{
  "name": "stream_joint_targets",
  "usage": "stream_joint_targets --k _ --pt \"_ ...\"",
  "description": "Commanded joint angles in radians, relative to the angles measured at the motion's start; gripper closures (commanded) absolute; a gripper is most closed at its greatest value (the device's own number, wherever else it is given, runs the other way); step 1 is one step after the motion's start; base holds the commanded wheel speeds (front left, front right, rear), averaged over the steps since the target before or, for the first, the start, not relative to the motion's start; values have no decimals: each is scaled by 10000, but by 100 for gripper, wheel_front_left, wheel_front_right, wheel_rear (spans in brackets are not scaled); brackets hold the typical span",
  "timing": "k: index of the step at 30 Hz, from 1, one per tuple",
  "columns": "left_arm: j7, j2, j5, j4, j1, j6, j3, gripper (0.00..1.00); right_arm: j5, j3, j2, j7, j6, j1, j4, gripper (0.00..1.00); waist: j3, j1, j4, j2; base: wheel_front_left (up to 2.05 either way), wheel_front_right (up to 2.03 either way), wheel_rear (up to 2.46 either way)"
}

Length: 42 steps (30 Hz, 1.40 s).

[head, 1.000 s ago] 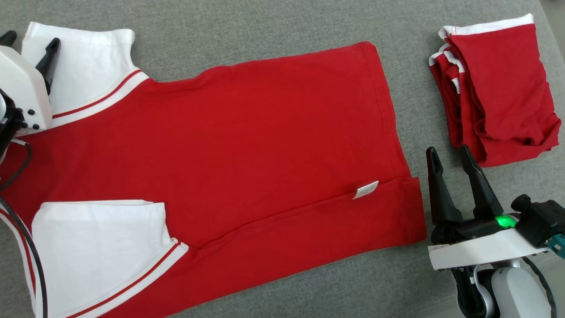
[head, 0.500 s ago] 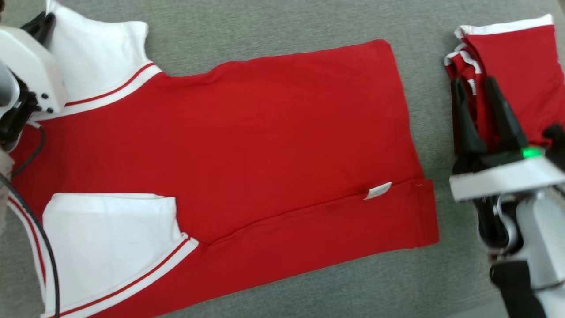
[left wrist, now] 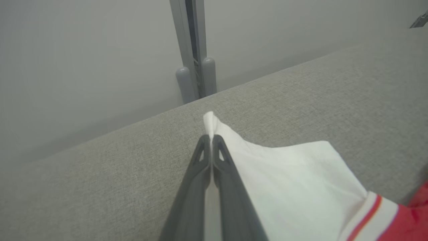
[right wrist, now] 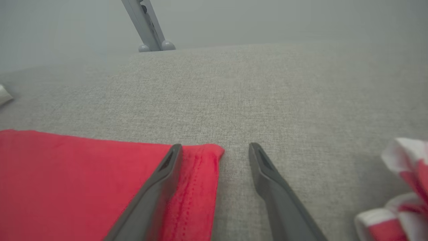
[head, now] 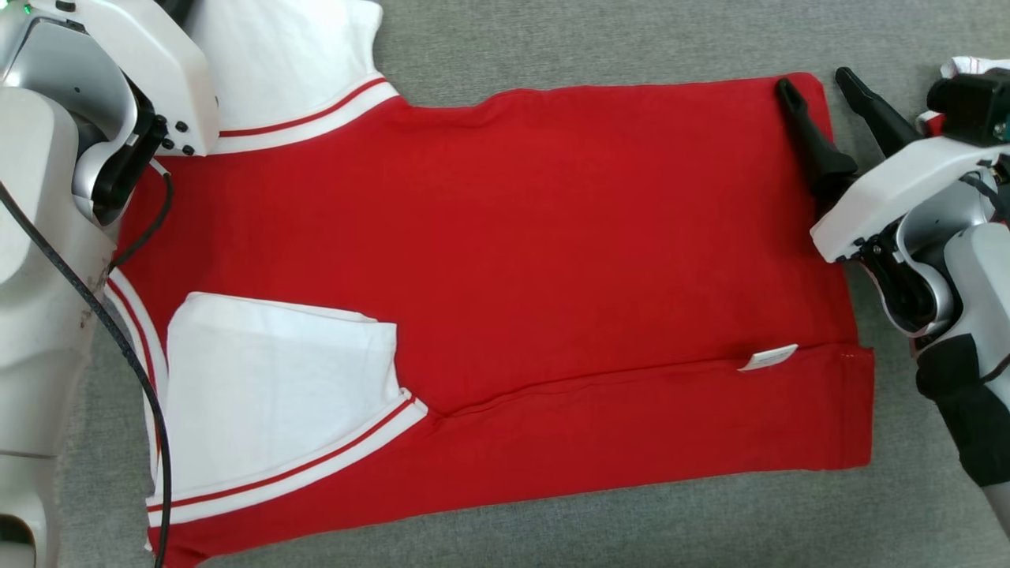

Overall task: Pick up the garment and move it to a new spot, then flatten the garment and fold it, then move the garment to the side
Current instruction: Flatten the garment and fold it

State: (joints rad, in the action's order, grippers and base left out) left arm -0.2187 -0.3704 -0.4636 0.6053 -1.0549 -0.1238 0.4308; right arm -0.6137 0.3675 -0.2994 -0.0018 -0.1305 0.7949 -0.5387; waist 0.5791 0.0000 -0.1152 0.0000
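The red garment (head: pixel 552 260) lies spread flat across the grey surface, back side up, its small white label (head: pixel 768 357) near the hem. One white sleeve (head: pixel 276 394) is folded onto the body. The far white sleeve (left wrist: pixel 294 187) has its corner pinched in my left gripper (left wrist: pixel 211 139), which is shut on it; in the head view only the left arm's white housing (head: pixel 150 71) shows, beside that sleeve (head: pixel 292 55). My right gripper (head: pixel 817 83) is open at the far hem corner (right wrist: pixel 204 157), one finger over the red cloth, the other over bare grey surface.
A pile of other red-and-white garments (right wrist: pixel 401 187) lies just right of the right gripper, at the head view's right edge (head: pixel 959 65). A grey metal post (left wrist: pixel 195 67) stands beyond the surface's far edge. Bare grey surface (head: pixel 592 39) lies beyond the garment.
The head camera has shifted. My right gripper went from beside the near hem to the far hem corner. My left gripper, earlier open at the far sleeve, is now shut on it.
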Motion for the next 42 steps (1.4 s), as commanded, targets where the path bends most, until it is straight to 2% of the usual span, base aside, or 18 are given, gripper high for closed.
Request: stream_joint_targets --k 1,4,5,6,7,16,22,27,34,38,42 --pt "71 -46 -39 -66 -237 -62 -1 100 -207 262 -154 231 -8 197 -175 0 15 0 76 0 0 0 0" --pt "127 -68 -141 -176 -221 -50 58 100 -475 801 -346 743 -9 316 -296 0 -21 0 126 0 0 0 0" --pt "126 -75 -162 -214 -199 -53 69 100 -547 906 -414 822 -9 340 -290 51 -32 0 136 0 0 0 0" --pt "185 -90 -156 -276 -180 -55 92 100 -617 949 -484 848 -9 384 -247 80 -47 0 148 0 0 0 0" --pt "196 -101 -187 -338 -144 -56 93 100 -695 993 -563 870 -9 418 -191 100 -61 0 157 0 0 0 0" --pt "563 -324 -519 -1414 740 108 -138 100 -824 777 -1047 -53 -6 -221 809 100 -386 0 234 0 0 0 0" --pt "884 -578 -880 -3411 2419 483 -423 100 -674 190 -1476 -486 -6 -1573 2159 100 -730 0 442 0 0 0 0" --pt "1145 -905 -1152 -5720 4455 1077 -701 100 -630 -810 -1609 -457 -6 -3194 3452 100 -1031 0 699 0 0 0 0" --pt "1229 -1414 -1319 -9266 7619 2220 -1103 100 -495 -2285 -1203 -41 -6 -5269 5218 100 -1392 0 986 0 0 0 0" --pt "1152 -1489 -1454 -10410 8923 2711 -1224 100 -199 -2775 -888 58 -6 -5918 5484 100 -1591 0 1129 0 0 0 0" --pt "1152 -1494 -1826 -11045 10018 2923 -1251 100 -57 -3219 -556 120 -6 -6482 5519 100 -1798 0 1299 0 0 0 0"
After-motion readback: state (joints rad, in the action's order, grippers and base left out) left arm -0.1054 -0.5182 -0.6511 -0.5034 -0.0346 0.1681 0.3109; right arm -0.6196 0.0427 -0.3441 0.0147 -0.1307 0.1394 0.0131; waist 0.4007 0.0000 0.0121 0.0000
